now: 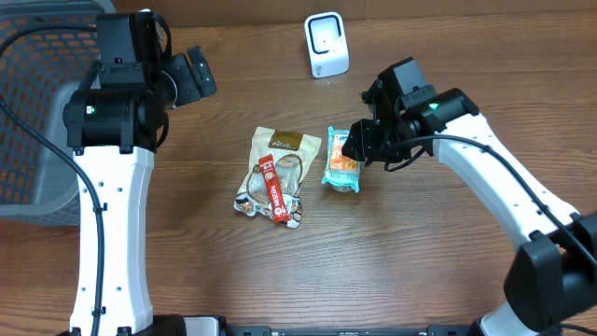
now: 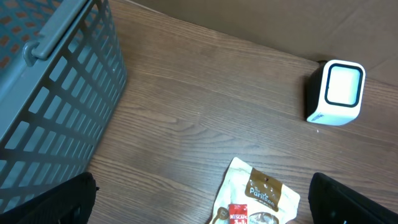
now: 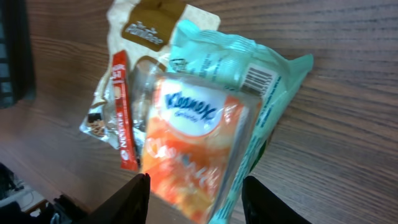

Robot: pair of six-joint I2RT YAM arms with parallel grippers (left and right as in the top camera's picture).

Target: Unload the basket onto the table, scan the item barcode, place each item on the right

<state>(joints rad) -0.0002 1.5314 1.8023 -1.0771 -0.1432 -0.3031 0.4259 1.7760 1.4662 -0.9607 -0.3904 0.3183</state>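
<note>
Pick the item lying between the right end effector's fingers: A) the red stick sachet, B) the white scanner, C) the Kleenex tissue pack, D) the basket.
C: the right wrist view shows the Kleenex tissue pack between the fingers of the right end effector.

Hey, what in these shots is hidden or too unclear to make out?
- Overhead: the right tool covers the top end of the Kleenex tissue pack; its print is too small to read.
- Right wrist: the teal packet's barcode is blurred, and the bottom edge cuts the pack off.
- Left wrist: the bottom edge cuts off the tan snack pouch.
- Overhead: the left arm and the frame edge hide much of the basket.
</note>
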